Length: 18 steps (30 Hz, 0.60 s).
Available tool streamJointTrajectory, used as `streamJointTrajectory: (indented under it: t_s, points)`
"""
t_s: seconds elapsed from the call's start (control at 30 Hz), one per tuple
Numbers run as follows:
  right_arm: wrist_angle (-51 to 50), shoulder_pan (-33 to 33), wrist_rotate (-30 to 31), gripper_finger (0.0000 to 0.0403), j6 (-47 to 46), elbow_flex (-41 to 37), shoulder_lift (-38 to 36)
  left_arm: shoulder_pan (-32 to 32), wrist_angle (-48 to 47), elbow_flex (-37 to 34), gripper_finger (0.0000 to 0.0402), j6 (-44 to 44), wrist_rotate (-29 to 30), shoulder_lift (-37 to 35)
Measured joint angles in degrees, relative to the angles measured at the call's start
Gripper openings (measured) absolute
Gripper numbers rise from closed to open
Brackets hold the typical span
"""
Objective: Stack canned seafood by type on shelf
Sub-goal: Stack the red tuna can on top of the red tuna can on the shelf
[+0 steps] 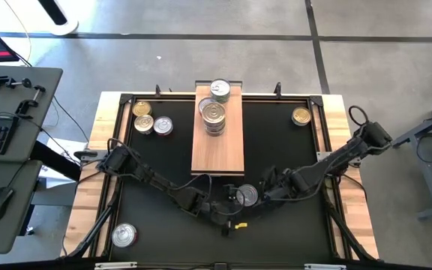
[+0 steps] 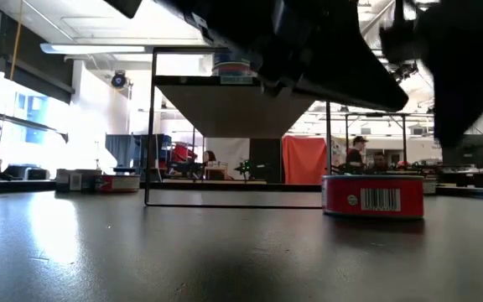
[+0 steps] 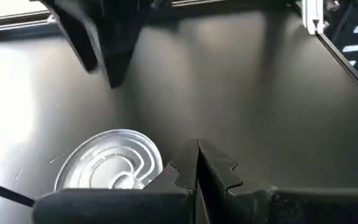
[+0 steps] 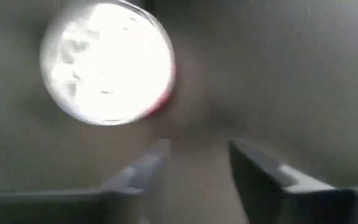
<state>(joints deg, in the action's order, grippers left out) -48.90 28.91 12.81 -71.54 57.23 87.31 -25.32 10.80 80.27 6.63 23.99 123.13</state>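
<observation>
A silver-lidded can with a red side (image 1: 246,196) sits on the black mat near the middle front; it is the can (image 2: 373,197) with the barcode in the low view. My left gripper (image 3: 197,163) is shut just beside this can (image 3: 110,163), on its near-left side (image 1: 233,212). My right gripper (image 4: 194,162) is open and points steeply down, with the can (image 4: 107,62) ahead of its fingers; it hovers at the can's right (image 1: 265,193). The wooden shelf (image 1: 217,146) holds a stack of cans (image 1: 214,116) and another can (image 1: 220,90) at its far end.
Three loose cans (image 1: 151,120) lie at the far left of the mat, one (image 1: 301,116) at the far right, one (image 1: 124,236) at the near left. A raised frame (image 1: 325,142) borders the mat. Bare mat lies right of the shelf.
</observation>
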Motion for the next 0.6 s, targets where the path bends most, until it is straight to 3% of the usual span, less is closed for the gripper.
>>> streamJointTrajectory:
  t_s: [0.1, 0.17, 0.33, 0.6]
  points:
    - [6.97, -1.52, -2.7, 0.006, 0.02, -5.84, -0.21, 0.29, -0.55, -0.05, 0.0, 1.92, -0.11, 0.24]
    - [14.41, -2.29, -3.79, 0.0018, 0.01, -9.33, -0.33, 0.56, -0.45, -0.07, 0.0, 2.08, 0.12, 0.26]
    - [23.52, -4.15, -1.16, 0.0005, -2.94, -14.55, -0.36, 1.88, -0.81, -0.04, 0.0, 1.76, 1.3, 0.72]
    - [26.91, -4.64, -0.93, 0.0001, -0.42, -13.83, -0.66, 3.26, -2.04, -0.03, 0.0, 3.15, 2.05, 3.08]
